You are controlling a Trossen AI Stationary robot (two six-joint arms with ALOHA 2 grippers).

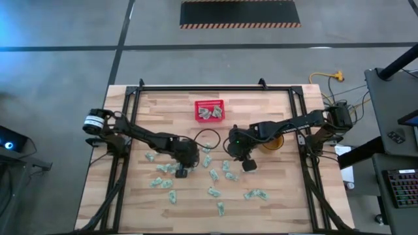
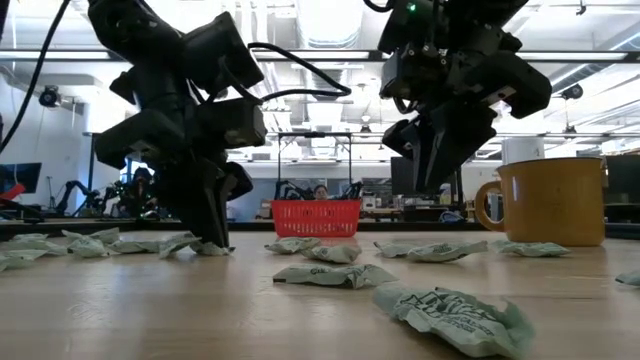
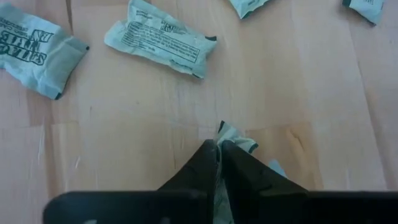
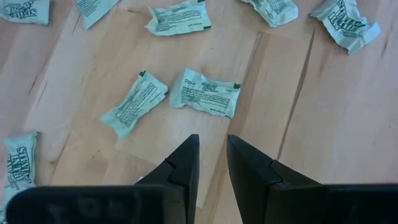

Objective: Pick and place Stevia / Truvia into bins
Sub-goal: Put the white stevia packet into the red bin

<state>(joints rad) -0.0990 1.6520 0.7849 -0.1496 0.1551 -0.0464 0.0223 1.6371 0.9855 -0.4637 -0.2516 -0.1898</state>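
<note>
In the high view, a wooden table (image 1: pixel 274 196) is seen from above. A red basket (image 1: pixel 209 110) stands near the far edge, at the middle, and a few sachets are held in it. Many pale green sachets (image 1: pixel 215 175) are scattered over the table's middle and near part, well apart from the basket. The left gripper (image 1: pixel 182 172) is lowered among the sachets left of centre. The right gripper (image 1: pixel 248 164) hangs right of centre, beside a yellow mug (image 1: pixel 270 143).

In the low view, the left gripper (image 2: pixel 213 237) is seen with its tips down at the table surface, touching a crumpled sachet (image 2: pixel 196 244). The right gripper (image 2: pixel 436 180) is held clear above the table. The red basket (image 2: pixel 316 217) is seen far back between the two arms, and the yellow mug (image 2: pixel 548 200) stands at the right. Crumpled sachets lie across the foreground. A person (image 2: pixel 320 192) is glimpsed in the room behind the basket.

In the left wrist view, the left gripper (image 3: pixel 219 155) is clenched on a sachet (image 3: pixel 235 135), whose crumpled end sticks out past the fingertips. Other sachets (image 3: pixel 163 38) lie on the wood beyond.

In the right wrist view, the right gripper (image 4: pixel 212 155) is released, a narrow gap showing between its fingers and nothing held. Two sachets (image 4: pixel 205 92) lie just ahead of it on the wood.
</note>
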